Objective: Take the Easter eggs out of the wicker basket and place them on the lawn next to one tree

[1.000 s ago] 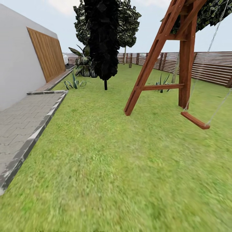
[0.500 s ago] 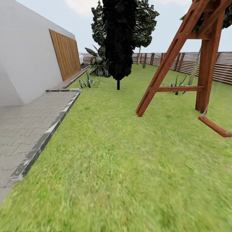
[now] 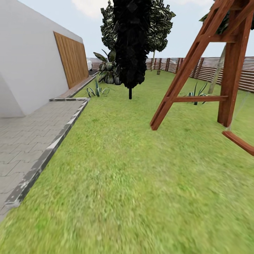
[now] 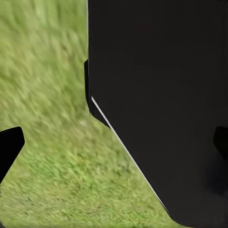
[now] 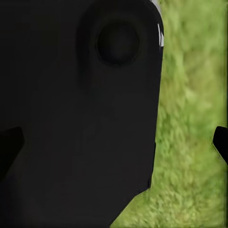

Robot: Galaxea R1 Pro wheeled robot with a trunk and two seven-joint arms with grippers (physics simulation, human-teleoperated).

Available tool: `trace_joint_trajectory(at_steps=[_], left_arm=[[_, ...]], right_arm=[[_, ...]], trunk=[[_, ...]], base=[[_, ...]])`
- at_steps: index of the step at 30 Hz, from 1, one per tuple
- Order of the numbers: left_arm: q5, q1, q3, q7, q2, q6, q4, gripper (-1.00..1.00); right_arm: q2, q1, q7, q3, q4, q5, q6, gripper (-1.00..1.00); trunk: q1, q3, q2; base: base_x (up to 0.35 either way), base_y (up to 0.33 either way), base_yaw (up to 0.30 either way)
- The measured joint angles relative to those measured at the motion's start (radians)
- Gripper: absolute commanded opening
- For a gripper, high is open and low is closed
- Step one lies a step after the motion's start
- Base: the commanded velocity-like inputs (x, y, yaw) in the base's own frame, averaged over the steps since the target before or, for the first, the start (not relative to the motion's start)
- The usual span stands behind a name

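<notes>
while the head camera looks forward along the garden, the lawn takes up most of the ground, mottled green and flat, running from the near foreground back to the brown slatted fence on the far and right side

white house wall stands at left with a wooden panel set in it; below it a grey paved path with a stone kerb meets the grass edge

wooden swing set rises at right, a-frame legs planted in the grass, a seat board hanging low beside the far post

black-foliaged column tree on a thin dark stem stands mid-distance, near centre, with a leafier tree behind it. a pale trunk leans behind the swing frame near the fence. broad-leaved plants and a spiky one sit by the wall's far corner; another spiky plant shows between the swing legs

both arms look tucked in close to the robot's dark body, each wrist camera facing down at grass past a large black panel

left gripper: two dark fingertips sit at opposite edges of the frame, spread wide, nothing between them but body panel and grass

right gripper: fingertips likewise far apart at the frame edges, holding nothing
</notes>
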Motion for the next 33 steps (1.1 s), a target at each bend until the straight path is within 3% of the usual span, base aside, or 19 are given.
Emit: trace_joint_trajectory(at_steps=[9,33], left_arm=[[0.000,0.000,0.002,0.000,0.000,0.000,0.000,1.00],[0.001,0.000,0.006,0.000,0.005,0.001,0.000,1.00]], right_arm=[[0.001,0.000,-0.001,0.009,-0.003,0.052,-0.005,1.00],[0.005,0.000,-0.001,0.007,-0.004,0.052,-0.006,1.00]], trunk=[[0.000,0.000,0.000],[0.000,0.000,0.000]], base=[[0.339,0.000,0.000],[0.339,0.048,0.000]])
